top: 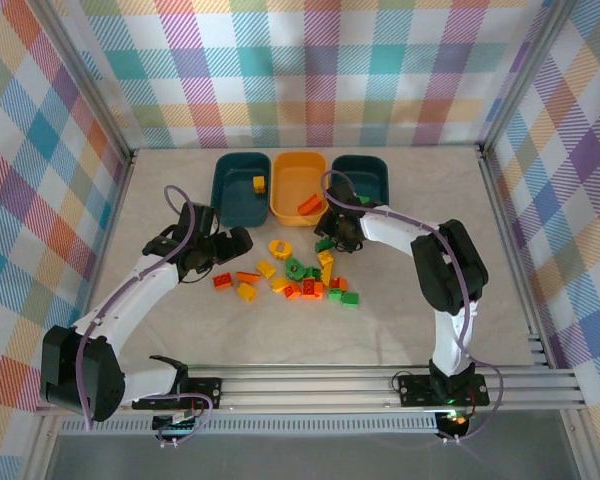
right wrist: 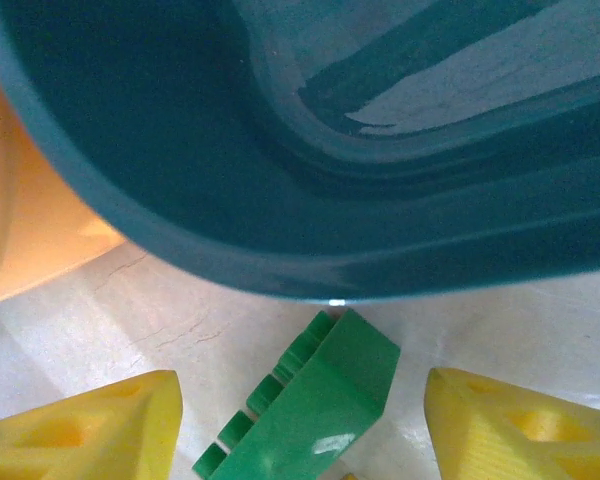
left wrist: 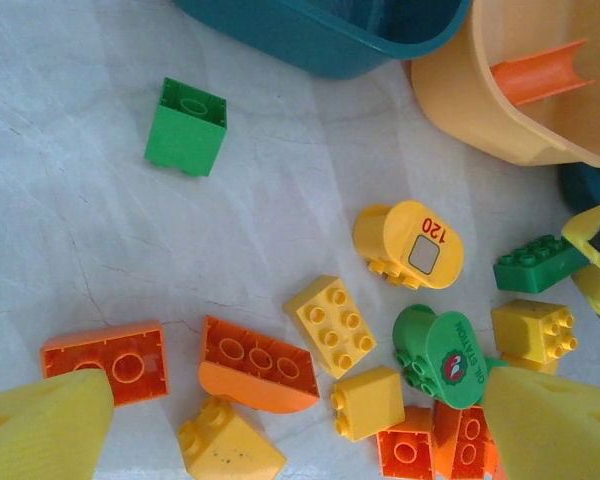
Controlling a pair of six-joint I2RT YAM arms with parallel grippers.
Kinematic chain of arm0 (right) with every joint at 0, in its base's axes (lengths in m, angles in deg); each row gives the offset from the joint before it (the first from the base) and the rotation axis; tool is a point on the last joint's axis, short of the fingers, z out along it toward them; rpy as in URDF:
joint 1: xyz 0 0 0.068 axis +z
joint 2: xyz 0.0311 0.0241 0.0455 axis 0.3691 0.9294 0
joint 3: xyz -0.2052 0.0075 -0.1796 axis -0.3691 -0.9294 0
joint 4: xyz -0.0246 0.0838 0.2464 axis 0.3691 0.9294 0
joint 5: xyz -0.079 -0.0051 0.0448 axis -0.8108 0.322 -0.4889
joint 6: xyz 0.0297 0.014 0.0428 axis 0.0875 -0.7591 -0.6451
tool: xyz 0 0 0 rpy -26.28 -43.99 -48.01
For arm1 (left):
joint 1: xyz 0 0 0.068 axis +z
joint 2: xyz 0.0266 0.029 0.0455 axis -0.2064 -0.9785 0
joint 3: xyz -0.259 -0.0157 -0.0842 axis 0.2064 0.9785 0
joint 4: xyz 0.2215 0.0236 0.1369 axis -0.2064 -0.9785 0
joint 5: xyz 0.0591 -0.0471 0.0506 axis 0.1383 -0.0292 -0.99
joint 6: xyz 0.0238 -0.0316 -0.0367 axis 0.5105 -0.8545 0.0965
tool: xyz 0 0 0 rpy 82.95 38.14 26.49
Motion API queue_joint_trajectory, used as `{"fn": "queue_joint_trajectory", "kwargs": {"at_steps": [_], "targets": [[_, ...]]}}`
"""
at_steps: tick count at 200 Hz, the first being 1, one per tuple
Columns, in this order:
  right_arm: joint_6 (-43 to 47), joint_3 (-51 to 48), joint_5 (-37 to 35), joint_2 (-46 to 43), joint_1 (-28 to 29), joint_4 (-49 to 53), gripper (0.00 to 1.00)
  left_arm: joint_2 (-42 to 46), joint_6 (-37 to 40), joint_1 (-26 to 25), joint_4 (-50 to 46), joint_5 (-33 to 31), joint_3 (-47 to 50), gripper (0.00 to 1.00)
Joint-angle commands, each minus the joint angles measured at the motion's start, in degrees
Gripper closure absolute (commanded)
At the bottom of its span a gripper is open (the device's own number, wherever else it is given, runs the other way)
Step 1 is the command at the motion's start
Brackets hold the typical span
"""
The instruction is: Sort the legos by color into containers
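**Room and surface.** Pale marbled table [top: 160, 320], enclosed by plaid-patterned walls [top: 310, 70], with a metal rail [top: 320, 380] along the near edge.

**Containers.** Three tubs stand side by side at the far edge: left teal tub [top: 228, 195] holding one yellow brick [top: 259, 183], yellow-orange tub [top: 290, 175] holding an orange piece [left wrist: 540, 75], and right teal tub [top: 375, 170].

**Legos.** The loose legos [top: 300, 280] lie mid-table, near of the tubs.

**Grippers.** The left gripper [left wrist: 298, 385] is spread wide above the pile's left part and holds nothing. The right gripper [right wrist: 302, 390] straddles a green brick [right wrist: 320, 410] with a gap on each side (no contact seen).

**View differences.** The left wrist view makes "120" legible on a rounded yellow piece [left wrist: 410, 243]; overhead that print is too small to read.

**Orientation.** The green brick lies on its side just near of the right teal tub. Its long axis runs diagonally toward the tub wall, studs facing left in frame.
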Motion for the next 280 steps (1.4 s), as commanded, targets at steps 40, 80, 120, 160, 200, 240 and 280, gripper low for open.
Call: {"fn": "queue_joint_trajectory", "kwargs": {"at_steps": [40, 80, 120, 160, 200, 240, 280], "targets": [[-3.66, 1.51, 0.40, 2.94, 0.45, 0.16, 0.55, 0.09, 0.74, 0.29, 0.12, -0.59, 0.13, 0.05], [-4.50, 1.37, 1.19, 3.25, 0.45, -1.34, 0.74, 0.48, 0.66, 0.29, -0.80, -0.23, -0.56, 0.05], [-3.81, 0.30, 1.66, 0.73, 0.53, -2.51, 0.87, 1.01, 0.45, 0.29, -1.58, -0.33, -1.21, 0.05], [-1.47, -2.81, 2.85, -5.24, 0.53, -5.06, 0.90, 0.70, -0.04, 0.29, -1.50, 0.36, -1.86, 0.05], [6.49, -2.21, 1.32, -10.75, 0.53, -5.32, 0.91, -0.94, -1.25, 0.20, -0.11, 2.11, -2.63, 0.05], [14.40, 2.53, -0.34, -10.57, -3.26, -2.59, 0.91, -2.74, -2.06, -0.02, 0.51, 4.15, -3.70, 0.06], [18.98, 12.51, 6.13, -0.34, -13.18, 2.18, 0.91, -6.23, -3.22, -1.09, 3.10, 8.20, -1.80, 0.07]]}}
